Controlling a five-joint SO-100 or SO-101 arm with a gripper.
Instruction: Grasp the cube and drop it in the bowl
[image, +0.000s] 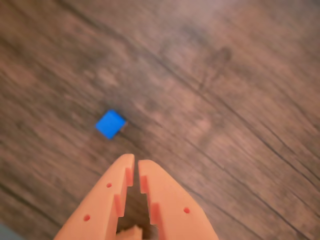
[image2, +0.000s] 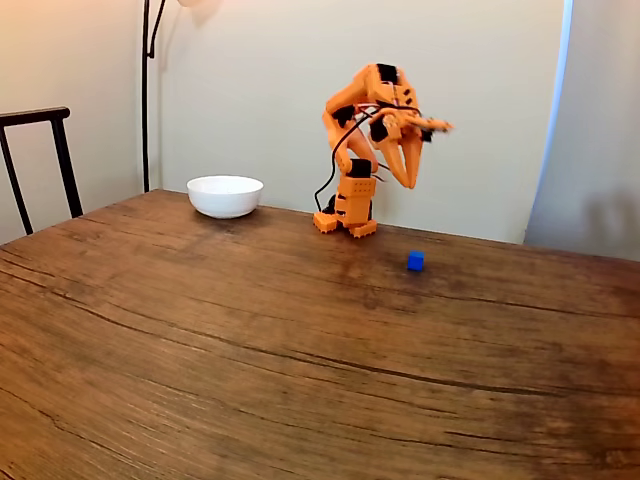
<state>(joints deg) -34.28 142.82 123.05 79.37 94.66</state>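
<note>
Nearest the wrist lens: orange claw (image: 136, 161), two wedge fingers drawn almost together at the tips, only a thin slit between them, nothing pinched inside. Empty, then, and effectively closed (probably just a resting posture during travel, since no grasp is on yet). Raised well clear of the bench (image: 240, 100), as the fixed view confirms: arm (image2: 372, 130) folded high over its base, claw (image2: 408, 184) pointing down.

Just beyond the fingertips in the wrist view, up and to the left: the cube (image: 110, 124), bright blue, sitting flat on the wood grain, turned corner-on to the claw. Off the claw's centre line, so likely still at the approach stage, with aiming unfinished. In the fixed view, same cube (image2: 415, 261) alone on the bench, in front of the arm's base and slightly right, apart from everything.

Farther out, on the left of the fixed view: the bowl (image2: 225, 195), white, upright near the bench's back edge, well apart from the cube. Seemingly empty, though interior mostly hidden by the low angle.

Needed next, by judgement: widening the fingers, shifting toward the cube, descending around it. Small target, so a slight misalignment could nudge it away.
</note>
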